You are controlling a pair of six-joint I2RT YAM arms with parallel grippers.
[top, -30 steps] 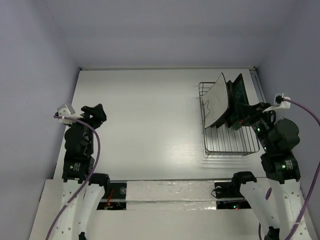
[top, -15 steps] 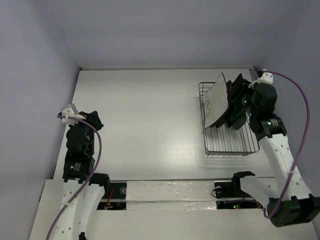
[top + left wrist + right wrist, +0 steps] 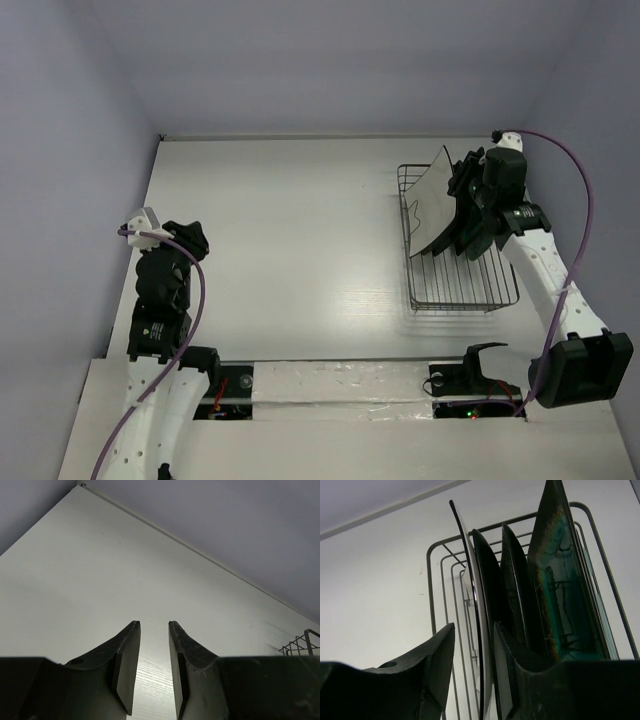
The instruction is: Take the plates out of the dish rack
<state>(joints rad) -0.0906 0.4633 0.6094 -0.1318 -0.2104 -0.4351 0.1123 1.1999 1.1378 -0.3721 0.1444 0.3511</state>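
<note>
Overhead, the dish rack sits on the far right part of the table. The plates stand on edge, packed at its far end, with the white plate foremost and leaning. The right gripper is in among them. The left gripper hangs over bare table on the other side, well apart from the rack.

From the left wrist, the left gripper has its jaws parted by a narrow gap with nothing between them. Only a corner of the rack shows.

From the right wrist, the right gripper straddles the top edge of the white plate, jaws apart and not yet pinching. Two dark plates and the teal plate stand just behind.

These look like glazed ware: stiff, slick and breakable, likely hefty for a two-finger pinch. The upper rim seems the only free place to grip, and a straight lift out of the tines looks safest. The neighbouring dark plate is close to the right finger, so it could be nudged, and the light wire rack may shift.
</note>
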